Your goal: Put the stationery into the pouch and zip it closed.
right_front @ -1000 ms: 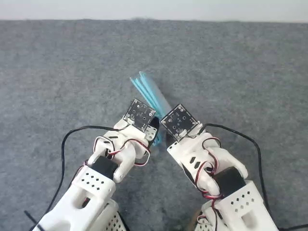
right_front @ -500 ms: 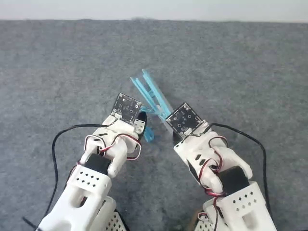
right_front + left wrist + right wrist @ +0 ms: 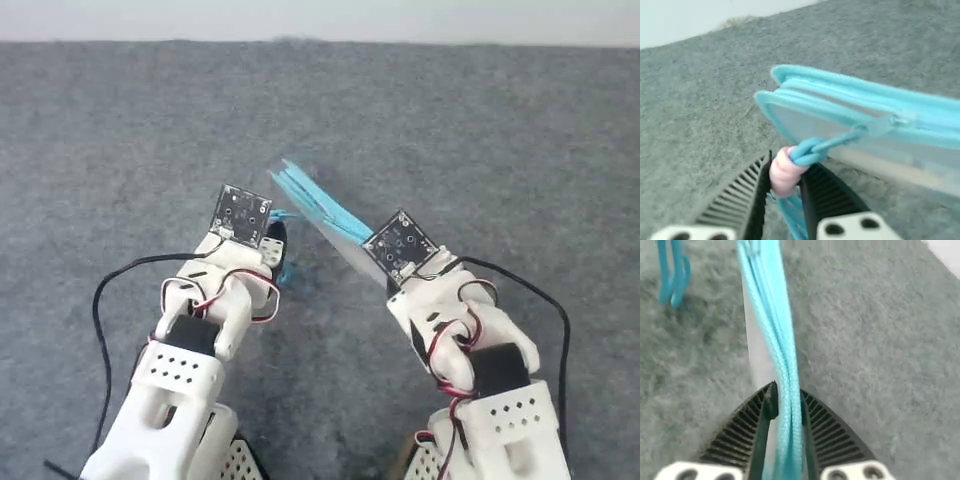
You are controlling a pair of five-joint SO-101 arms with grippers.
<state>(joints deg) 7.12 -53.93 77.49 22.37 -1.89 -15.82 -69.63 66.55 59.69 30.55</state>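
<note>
A grey, fuzzy worktop (image 3: 520, 130) spreads from the lower edge to near the top of the high view. Along the top edge runs a pale wall (image 3: 320, 18), meeting it in a straight line.

Nothing written, no number, label or sign, can be read in any view. The pouch (image 3: 880, 97) is plain blue trim over a clear side. The dark circuit board (image 3: 245, 213) on the left wrist and its twin (image 3: 402, 246) on the right carry only specks too small to make out.
</note>
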